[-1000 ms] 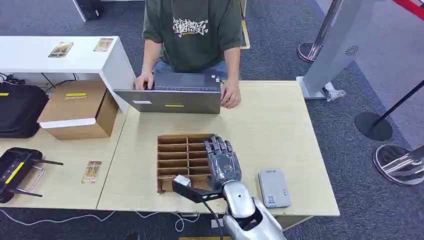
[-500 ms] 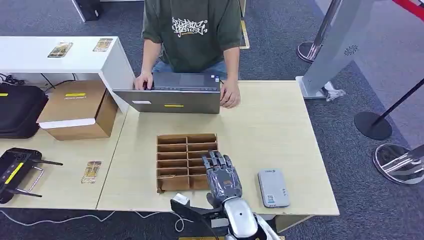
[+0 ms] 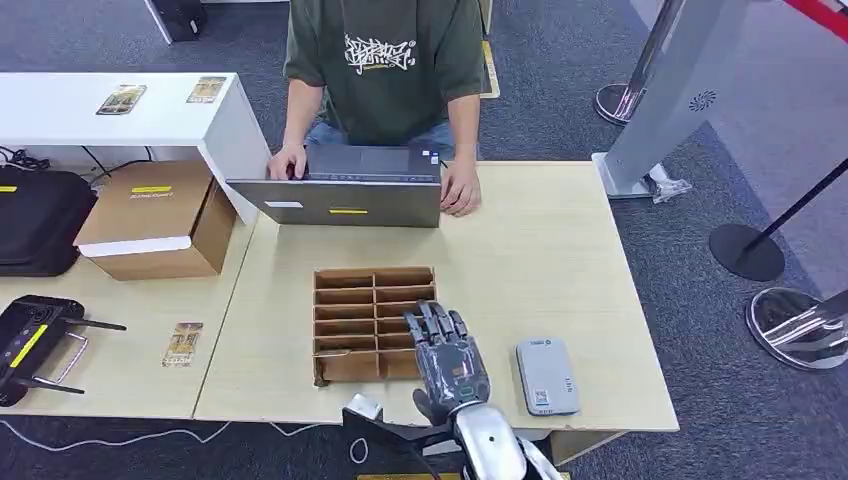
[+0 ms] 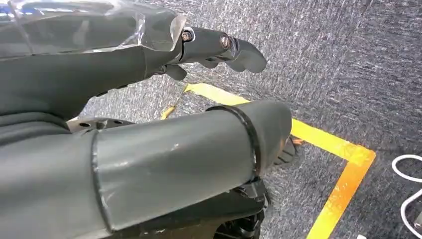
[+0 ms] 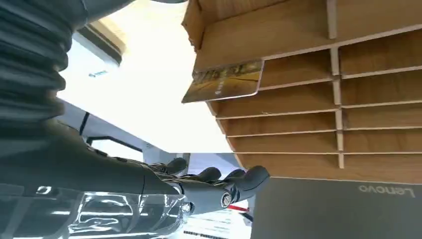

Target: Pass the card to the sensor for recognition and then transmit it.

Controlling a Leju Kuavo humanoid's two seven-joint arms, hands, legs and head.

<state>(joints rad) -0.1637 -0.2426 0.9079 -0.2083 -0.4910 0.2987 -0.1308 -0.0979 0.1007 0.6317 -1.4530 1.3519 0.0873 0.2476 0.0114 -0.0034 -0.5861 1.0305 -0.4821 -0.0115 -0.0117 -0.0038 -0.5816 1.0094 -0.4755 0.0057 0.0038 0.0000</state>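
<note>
Grey carpet floor [image 3: 560, 90], light wooden table [image 3: 540, 250], white counter [image 3: 60, 120], yellow floor tape [image 4: 343, 164]

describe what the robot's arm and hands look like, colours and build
The right arm is a rounded, shiny silver shell with a black bracket and a small pale block beside the wrist. The right hand is dark grey with segmented fingers and a small marking on its back. The left hand has a thick smooth grey thumb and a clear cover.

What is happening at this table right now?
The robot's right hand hovers over the near right part of the wooden slotted tray, fingers apart, holding nothing. A card sticks out of one slot. The grey card reader lies beside the hand on the table. The left hand hangs over the floor. Across the table, a person works at a laptop.
</note>
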